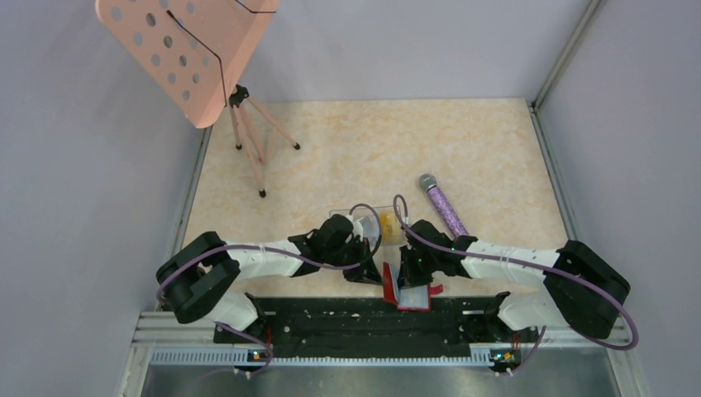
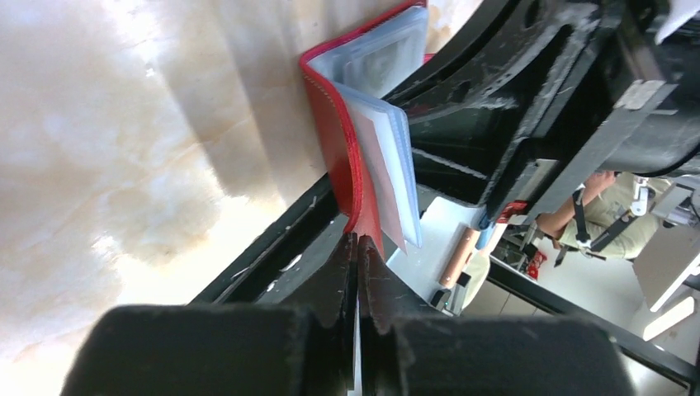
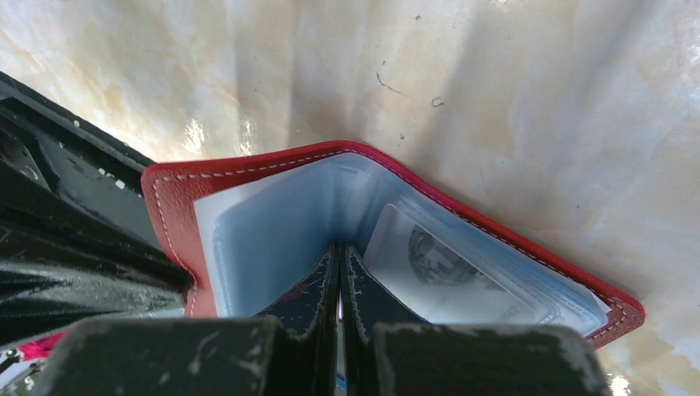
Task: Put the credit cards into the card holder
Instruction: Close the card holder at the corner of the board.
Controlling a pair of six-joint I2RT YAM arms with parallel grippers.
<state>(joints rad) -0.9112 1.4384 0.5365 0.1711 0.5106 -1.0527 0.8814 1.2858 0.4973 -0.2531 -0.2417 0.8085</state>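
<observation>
The holder (image 1: 409, 294) stands open at lower centre, at the near edge of the desk (image 1: 372, 149). The left claw (image 2: 357, 247) is closed on its red cover. The right claw (image 3: 338, 257) is closed in the fold, seemingly on a sleeve. One card (image 3: 437, 276) sits inside, and yellow cards (image 1: 388, 228) lie just above. I judge the step is spreading it open. Next, one claw must release and fetch a card.

Show white link covers (image 1: 264, 258) and black joint housings (image 1: 197, 285); trail purple cables (image 1: 635, 329); end in scuffed black fingers (image 2: 330, 285).
</observation>
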